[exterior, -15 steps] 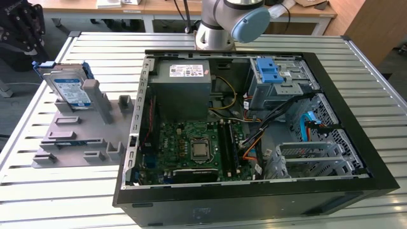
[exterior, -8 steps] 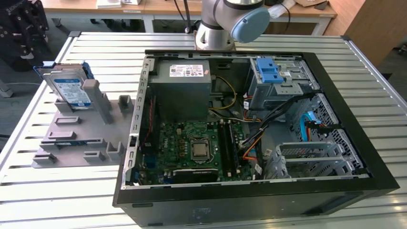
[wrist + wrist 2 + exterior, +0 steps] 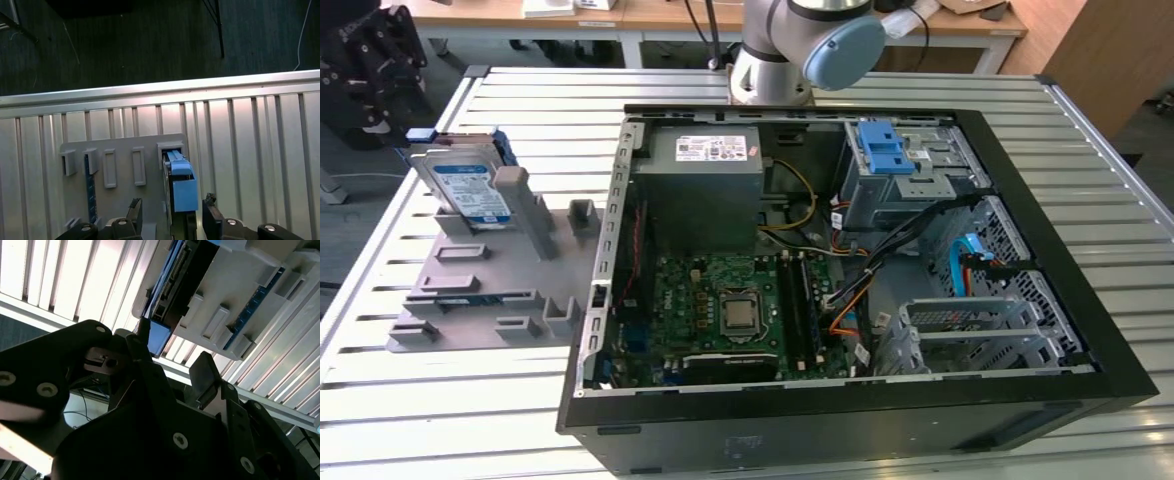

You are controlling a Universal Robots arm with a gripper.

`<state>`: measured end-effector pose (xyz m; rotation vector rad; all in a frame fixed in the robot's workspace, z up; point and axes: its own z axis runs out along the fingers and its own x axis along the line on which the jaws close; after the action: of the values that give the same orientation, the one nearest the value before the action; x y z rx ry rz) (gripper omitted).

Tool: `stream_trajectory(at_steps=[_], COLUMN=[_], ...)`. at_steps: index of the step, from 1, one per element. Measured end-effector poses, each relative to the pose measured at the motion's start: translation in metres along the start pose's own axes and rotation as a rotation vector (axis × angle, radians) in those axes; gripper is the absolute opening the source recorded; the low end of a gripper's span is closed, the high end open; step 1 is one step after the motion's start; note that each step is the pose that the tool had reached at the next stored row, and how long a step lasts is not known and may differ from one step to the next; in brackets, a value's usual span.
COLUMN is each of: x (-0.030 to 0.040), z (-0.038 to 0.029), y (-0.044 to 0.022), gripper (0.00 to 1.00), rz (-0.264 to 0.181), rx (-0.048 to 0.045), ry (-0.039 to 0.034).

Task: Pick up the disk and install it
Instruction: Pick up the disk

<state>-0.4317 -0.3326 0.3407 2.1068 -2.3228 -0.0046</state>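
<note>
- The end effector [image 3: 172, 210] hangs just over the tabletop's edge on the exterior view's left. Its dark fingers [image 3: 211, 215] are spread apart, one on each side of the disk's blue end, with a gap showing on both sides. It pinches nothing.
- The disk [image 3: 181, 192] stands on edge in a slot of the grey fixture [image 3: 120, 150]. In the exterior view the disk [image 3: 470, 190] stands upright with its white-and-blue label facing the camera. It sits toward the far corner of that same tabletop edge, not yet lifted.
- Handling, as a judgement: the disk is rigid metal, fairly heavy for its bulk, and smooth enough to slip. It is sensitive to knocks. The two broad flat faces look like the sound places to grip. The connector end seen in the second wrist view [image 3: 172, 287] should be left alone.
- The slatted tabletop [image 3: 250, 150] carries the fixture.
- Farther across, the open computer case [image 3: 854, 250] lies on its side with its boards and cables exposed. The disk is well apart from it.
</note>
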Motion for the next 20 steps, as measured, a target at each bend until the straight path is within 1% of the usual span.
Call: stream_trajectory(at_steps=[9, 20], x=[-0.0012, -0.0034], z=[0.0021, 0.008], y=[0.0003, 0.0018], gripper=[0.59, 0.59], rz=[0.0, -0.001], rx=[0.0001, 0.0], ry=[-0.0001, 0.0])
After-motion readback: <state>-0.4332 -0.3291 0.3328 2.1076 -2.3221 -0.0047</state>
